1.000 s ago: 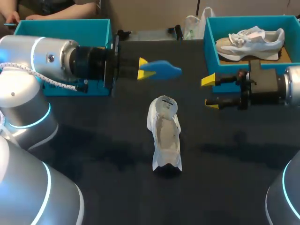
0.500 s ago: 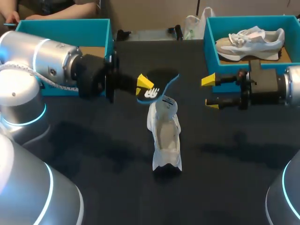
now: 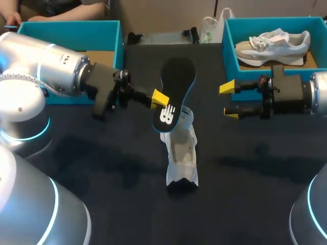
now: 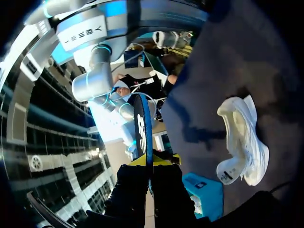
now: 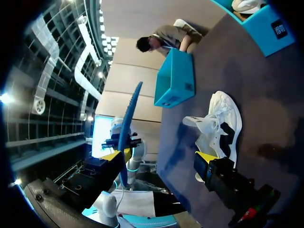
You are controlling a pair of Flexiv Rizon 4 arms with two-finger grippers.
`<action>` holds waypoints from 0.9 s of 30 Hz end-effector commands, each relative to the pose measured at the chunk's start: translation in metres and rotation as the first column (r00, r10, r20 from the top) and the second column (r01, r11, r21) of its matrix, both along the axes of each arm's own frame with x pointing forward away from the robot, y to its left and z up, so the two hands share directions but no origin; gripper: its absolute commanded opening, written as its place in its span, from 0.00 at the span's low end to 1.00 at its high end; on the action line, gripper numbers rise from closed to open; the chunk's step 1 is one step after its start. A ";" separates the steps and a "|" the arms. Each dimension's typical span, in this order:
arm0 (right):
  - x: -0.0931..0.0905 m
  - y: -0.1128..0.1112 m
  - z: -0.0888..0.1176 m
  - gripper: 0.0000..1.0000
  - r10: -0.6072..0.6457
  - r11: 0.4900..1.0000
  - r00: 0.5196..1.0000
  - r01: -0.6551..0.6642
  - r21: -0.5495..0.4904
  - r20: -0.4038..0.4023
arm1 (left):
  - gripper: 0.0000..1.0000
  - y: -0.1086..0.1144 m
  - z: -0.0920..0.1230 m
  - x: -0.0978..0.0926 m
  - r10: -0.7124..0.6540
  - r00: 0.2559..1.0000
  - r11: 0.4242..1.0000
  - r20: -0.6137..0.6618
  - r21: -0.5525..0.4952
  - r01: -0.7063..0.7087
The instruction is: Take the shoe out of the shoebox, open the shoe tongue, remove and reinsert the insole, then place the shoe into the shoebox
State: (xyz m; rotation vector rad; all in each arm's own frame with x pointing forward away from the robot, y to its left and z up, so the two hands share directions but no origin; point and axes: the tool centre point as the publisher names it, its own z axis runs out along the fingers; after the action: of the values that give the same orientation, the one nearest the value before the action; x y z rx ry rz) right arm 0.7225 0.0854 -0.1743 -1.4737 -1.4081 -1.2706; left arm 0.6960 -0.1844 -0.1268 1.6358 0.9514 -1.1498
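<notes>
Clamping one insole point(image 3: 177, 80), left end effector point(image 3: 159, 100) overhangs one shoe point(image 3: 182, 153); right end effector point(image 3: 229, 101) gapes.

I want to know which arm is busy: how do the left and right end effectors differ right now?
The left end effector is shut on the insole and holds it up off the table. The right end effector is open and empty. The left one is over the table's middle, close to the white shoe, while the right one is beside the right shoebox, apart from that shoe. Both have yellow fingertips and point toward the table's middle.
</notes>
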 end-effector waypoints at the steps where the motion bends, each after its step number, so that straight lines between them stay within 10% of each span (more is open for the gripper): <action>1: 0.000 0.001 0.000 1.00 -0.002 1.000 1.000 0.002 -0.002 0.000 | 0.00 0.002 0.002 -0.007 0.015 0.998 1.000 0.059 -0.007 -0.015; 27: 0.006 0.038 -0.005 1.00 0.071 0.997 0.997 -0.069 0.047 -0.036 | 0.00 -0.042 -0.046 -0.024 0.054 0.994 0.999 0.096 -0.001 -0.054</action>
State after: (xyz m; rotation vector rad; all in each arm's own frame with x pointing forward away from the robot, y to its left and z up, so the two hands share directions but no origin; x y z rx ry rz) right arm 0.7195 0.1175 -0.1773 -1.4120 -1.3806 -1.2285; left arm 0.6687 -0.2143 -0.1705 1.6416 0.9318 -1.0259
